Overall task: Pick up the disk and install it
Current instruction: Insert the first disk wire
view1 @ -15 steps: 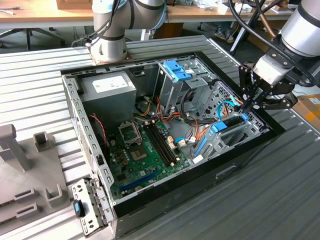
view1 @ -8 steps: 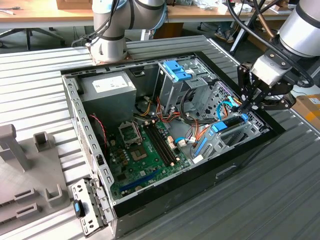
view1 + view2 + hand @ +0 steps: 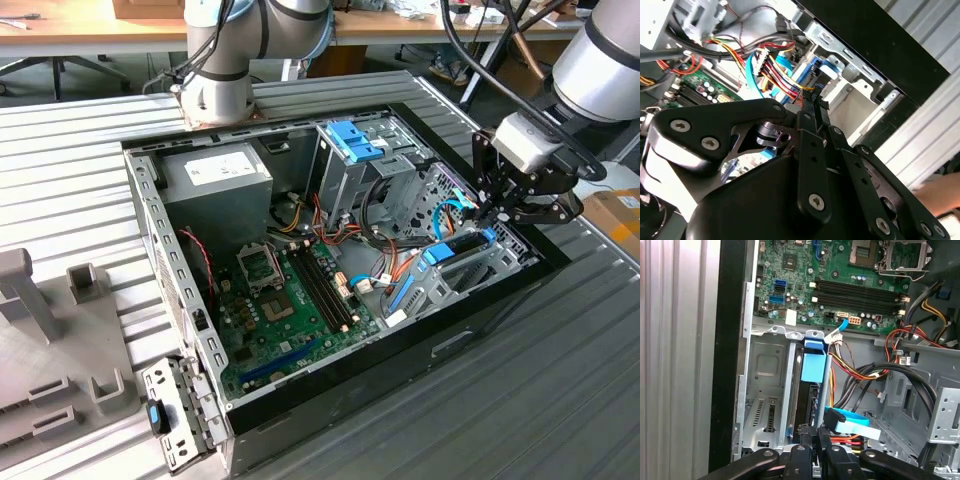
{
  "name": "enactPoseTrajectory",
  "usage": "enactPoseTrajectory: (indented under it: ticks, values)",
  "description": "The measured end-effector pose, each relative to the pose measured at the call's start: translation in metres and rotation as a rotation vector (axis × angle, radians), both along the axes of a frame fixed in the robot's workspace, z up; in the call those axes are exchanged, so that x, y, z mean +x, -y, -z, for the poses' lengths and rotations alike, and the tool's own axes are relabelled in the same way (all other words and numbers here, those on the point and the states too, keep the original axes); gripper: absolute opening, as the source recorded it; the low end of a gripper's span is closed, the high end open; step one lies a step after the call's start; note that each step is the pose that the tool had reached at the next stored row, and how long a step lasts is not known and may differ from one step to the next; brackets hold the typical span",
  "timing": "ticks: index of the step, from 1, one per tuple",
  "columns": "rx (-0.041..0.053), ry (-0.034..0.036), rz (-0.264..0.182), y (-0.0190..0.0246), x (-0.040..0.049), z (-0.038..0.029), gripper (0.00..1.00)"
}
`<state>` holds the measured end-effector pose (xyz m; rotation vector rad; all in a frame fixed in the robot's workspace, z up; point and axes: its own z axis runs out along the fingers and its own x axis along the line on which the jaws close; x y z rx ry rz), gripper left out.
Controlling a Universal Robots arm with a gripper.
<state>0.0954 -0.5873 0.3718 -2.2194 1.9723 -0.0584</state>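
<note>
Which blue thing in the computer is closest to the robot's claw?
The disk with blue rails, by the case wall, right at the gripper. The blue clip on the tall silver cage sits farther away.

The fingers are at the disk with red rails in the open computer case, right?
No: the rails are blue, as the first wrist view shows. The fingers are at the disk with blue rails in the open computer case.

Pale grey arm (image 3: 600, 60) with rounded silver joints, standing on a round base (image 3: 215, 100). Black cables (image 3: 480, 45) loop beside it. Matt black jointed fingers (image 3: 807, 145) are studded with round silver screws (image 3: 815, 201).
</note>
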Motion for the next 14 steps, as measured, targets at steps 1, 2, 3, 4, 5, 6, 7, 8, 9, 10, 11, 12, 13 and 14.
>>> enactPoseTrajectory:
  ticks: [1,2,3,4,5,6,7,8,9,10,11,12,13,14]
  values:
    - [0.0021,-0.0001,0.0,-0.0001,0.0,0.0003,0.17]
    - [0.0026,-0.0001,0.0,-0.0001,0.0,0.0005,0.17]
    - [0.0037,0.0,0.0,-0.0001,0.0,0.0012,0.17]
    - [0.0035,-0.0001,0.001,0.0,0.0,0.0019,0.17]
    - [0.0035,-0.0001,0.001,0.0,0.0,0.0022,0.17]
    - [0.0035,-0.0001,0.001,0.0,0.0,0.0023,0.17]
    - [0.0036,-0.0001,0.001,0.0,0.0,0.0025,0.17]
    - [0.0037,-0.0001,0.001,0.0,-0.0001,0.0027,0.17]
    - [0.0037,0.0,0.001,0.0,0.0,0.0028,0.17]
    - [0.0037,-0.0001,0.001,0.0,-0.0001,0.0029,0.17]
    - [0.0039,-0.0001,0.001,-0.0001,-0.0001,0.0033,0.17]
    - [0.0039,-0.0001,0.001,-0.0001,-0.0001,0.0035,0.17]
    - [0.0037,-0.0001,0.001,0.0,-0.0001,0.0035,0.17]
    - [0.0036,-0.0001,0.001,0.0,0.0,0.0038,0.17]
